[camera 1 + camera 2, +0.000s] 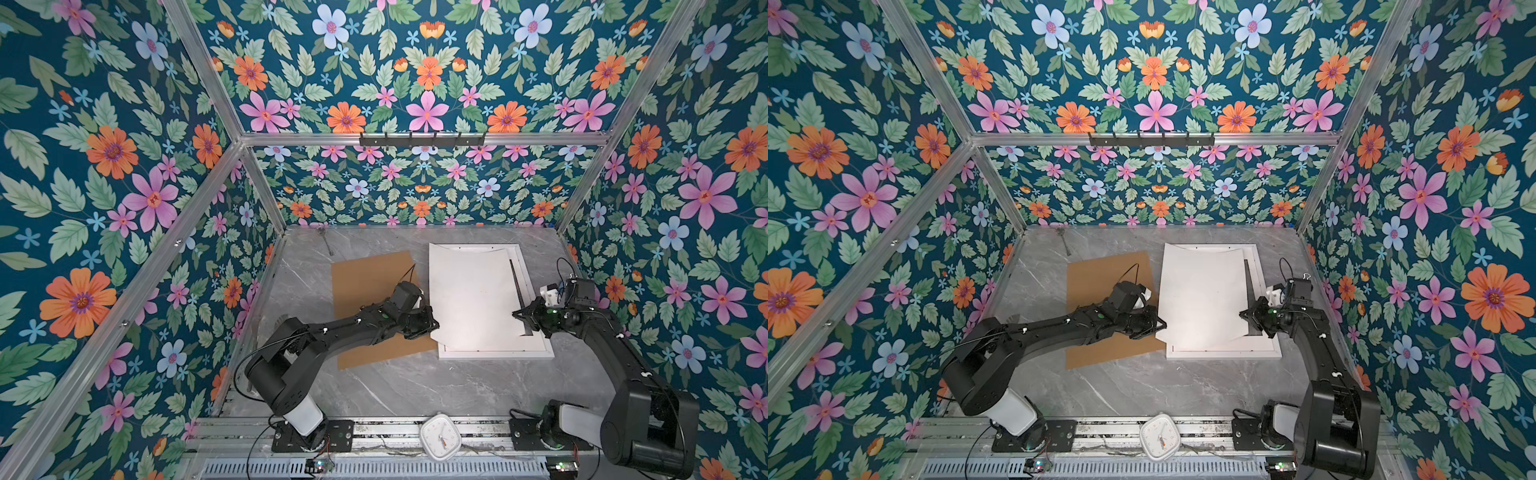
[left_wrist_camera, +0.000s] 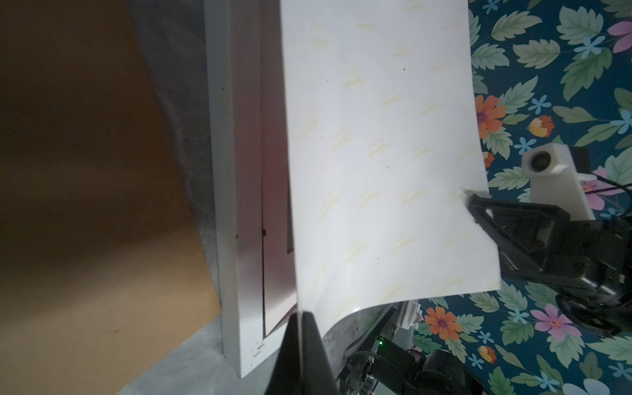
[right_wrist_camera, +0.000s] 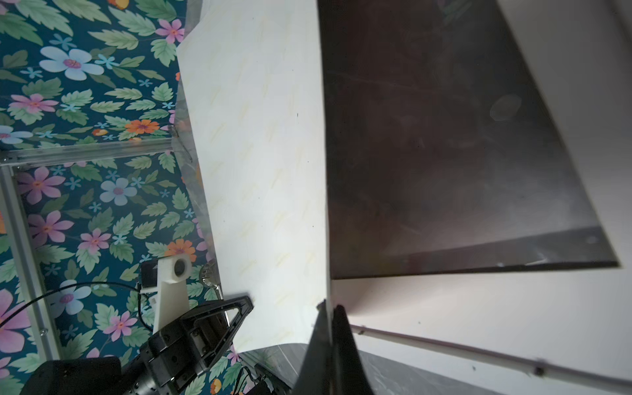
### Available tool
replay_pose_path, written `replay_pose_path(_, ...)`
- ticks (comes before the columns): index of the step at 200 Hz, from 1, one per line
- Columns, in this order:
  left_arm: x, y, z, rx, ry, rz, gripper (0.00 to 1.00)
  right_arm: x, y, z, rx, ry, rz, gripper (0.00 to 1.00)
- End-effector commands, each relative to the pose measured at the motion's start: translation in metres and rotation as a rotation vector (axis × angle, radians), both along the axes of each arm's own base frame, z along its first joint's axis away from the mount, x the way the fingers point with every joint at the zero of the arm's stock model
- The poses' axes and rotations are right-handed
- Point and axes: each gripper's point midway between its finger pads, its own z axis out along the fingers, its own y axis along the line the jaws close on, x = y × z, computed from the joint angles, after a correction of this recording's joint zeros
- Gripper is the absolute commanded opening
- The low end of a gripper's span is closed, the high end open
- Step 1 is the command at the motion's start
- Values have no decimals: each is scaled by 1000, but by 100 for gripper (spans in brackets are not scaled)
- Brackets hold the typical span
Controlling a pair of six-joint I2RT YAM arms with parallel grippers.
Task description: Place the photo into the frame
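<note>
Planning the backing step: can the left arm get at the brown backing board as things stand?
Not yet, probably. The backing board lies flat right under that arm, but the left gripper is shut on the photo, holding it over the frame with the right gripper. It must let go first.

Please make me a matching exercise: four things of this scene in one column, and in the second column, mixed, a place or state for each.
1 photo
2 frame
3 brown board
4 clock

A lies flat, left of the frame
B bowed, white back up
C on the front rail
D white, lies under the photo

Pairs: 1-B, 2-D, 3-A, 4-C
</note>
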Motion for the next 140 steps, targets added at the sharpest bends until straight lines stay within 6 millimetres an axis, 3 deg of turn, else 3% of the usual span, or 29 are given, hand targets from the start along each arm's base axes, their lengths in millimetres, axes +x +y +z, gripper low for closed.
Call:
replay_pose_path(1,7,-13,10,-53,-34,3,0,-2,-7,-4,-38,1,15,0)
replay_pose_path(58,13,-21,13,-68,-52,6,0,15,-12,-4,-34,-14,3,0)
replay_pose_path(107,12,-22,18,-76,-64,0,0,14,-20,7,-86,-33,-11,0)
replay_pose_path(140,15,-29,17,-78,-61,-9,0,18,-26,3,-91,-19,-28,0)
